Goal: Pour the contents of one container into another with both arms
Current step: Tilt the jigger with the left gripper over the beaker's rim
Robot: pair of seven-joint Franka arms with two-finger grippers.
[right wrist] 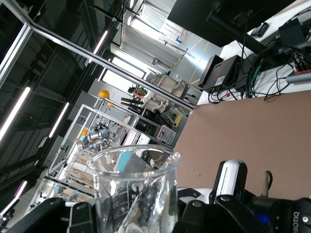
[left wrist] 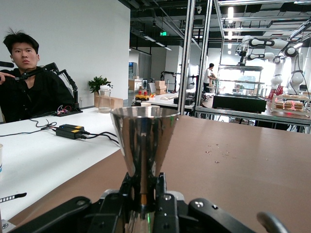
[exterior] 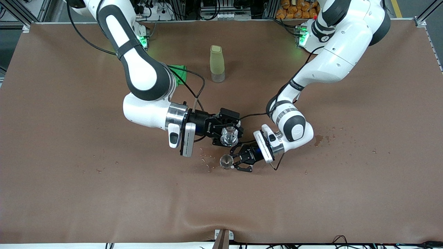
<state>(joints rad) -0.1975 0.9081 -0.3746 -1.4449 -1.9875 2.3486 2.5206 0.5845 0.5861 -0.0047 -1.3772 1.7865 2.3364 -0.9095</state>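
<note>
— Over the tabletop [exterior: 69,193] middle, what's up in the air?
— Tiny clear glass cup [exterior: 229,136], gripped by the right pincer [exterior: 231,134] and tipped over on its side, mouth facing the front camera. Clamped tight on the glass, seen close in the right wrist view [right wrist: 133,189].

— And at 6 o'clock of the cup?
— Small silvery metal jigger [exterior: 226,161], upright, round rim up. Pinched at its narrow waist by the left pincer [exterior: 232,161], closed on it; same grip seen in the left wrist view [left wrist: 144,145]. Just apart from the cup, not touching.

— Anything spilled?
— Small wet flecks [exterior: 207,162] on the brown cover at 9 o'clock of the jigger, more spots [exterior: 325,138] toward the left arm's end.

— Farther out?
— Tall yellow-green bottle [exterior: 217,64] at 12 o'clock, standing upright, well apart from both pincers. Green object [exterior: 179,74] beside it, half hidden by the right arm.
</note>
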